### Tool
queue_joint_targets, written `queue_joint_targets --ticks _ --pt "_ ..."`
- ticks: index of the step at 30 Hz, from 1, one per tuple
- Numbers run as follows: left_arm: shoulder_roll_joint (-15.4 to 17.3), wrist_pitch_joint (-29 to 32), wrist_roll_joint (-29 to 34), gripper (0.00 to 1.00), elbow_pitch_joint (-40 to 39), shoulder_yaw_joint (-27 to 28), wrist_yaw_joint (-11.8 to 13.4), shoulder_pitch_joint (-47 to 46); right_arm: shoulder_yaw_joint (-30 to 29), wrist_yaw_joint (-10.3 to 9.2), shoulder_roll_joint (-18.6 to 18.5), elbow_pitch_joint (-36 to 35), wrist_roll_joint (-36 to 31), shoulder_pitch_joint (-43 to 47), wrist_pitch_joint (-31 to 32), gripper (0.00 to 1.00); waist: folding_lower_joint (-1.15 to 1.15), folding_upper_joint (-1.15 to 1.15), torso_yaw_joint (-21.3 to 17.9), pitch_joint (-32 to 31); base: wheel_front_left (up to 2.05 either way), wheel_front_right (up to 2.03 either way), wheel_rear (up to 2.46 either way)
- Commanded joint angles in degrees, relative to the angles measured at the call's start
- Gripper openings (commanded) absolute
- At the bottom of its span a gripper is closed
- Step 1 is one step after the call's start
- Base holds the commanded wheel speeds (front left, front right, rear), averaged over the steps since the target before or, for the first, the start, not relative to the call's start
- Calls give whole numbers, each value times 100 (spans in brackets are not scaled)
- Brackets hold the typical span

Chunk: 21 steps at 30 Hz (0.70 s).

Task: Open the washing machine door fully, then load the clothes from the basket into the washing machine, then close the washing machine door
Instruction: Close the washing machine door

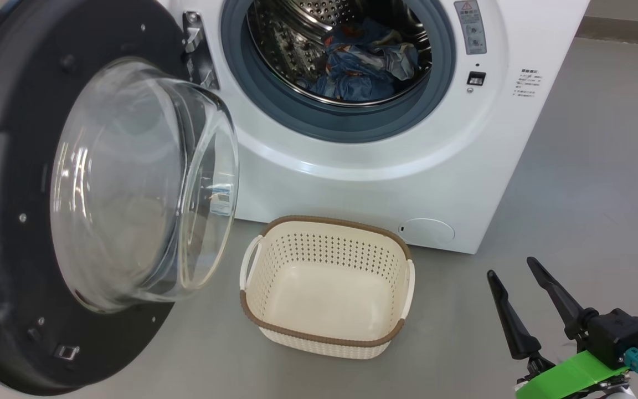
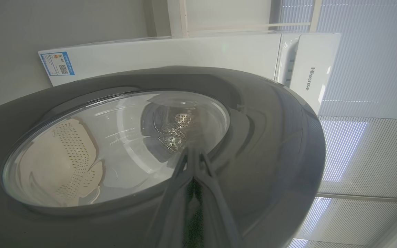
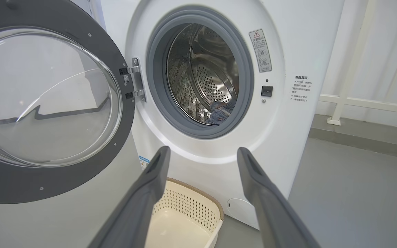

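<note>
**Loading done, door not yet closed.** We see the washing machine door swung wide open at the left, its glass bowl bulging toward the right and its black rim standing well clear of the opening. We judge the first two steps complete: the clothes, a crumpled blue bundle, lie on the bottom of the steel drum, inside the grey-blue gasket of the washing machine. Nothing hangs over the gasket lip, as far as we can tell. Only the closing of the door is left.

**Containers.** The basket sits upright on the grey floor, just in front of the machine and to the right of the door — it holds nothing, its cream bottom bare.

**Hands.** The right hand hovers at the near right, well apart from basket and machine, its fingers spread wide and holding nothing. The left hand points at the door's outer face, its fingers drawn together to a single tip with nothing between them. We cannot tell whether that tip touches the door. We judge it placed to push the door shut.
</note>
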Motion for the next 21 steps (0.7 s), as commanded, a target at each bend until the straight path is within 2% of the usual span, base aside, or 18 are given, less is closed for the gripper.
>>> queue_joint_targets --ticks 1,21 --pt "217 105 13 0 -218 43 27 -34 108 9 -22 -126 -9 -140 -27 100 0 0 -44 -28 0 0 0" --pt "37 337 64 0 -751 -281 267 12 93 9 125 -131 -22 -90 -27 100 0 0 -183 -122 0 0 0"
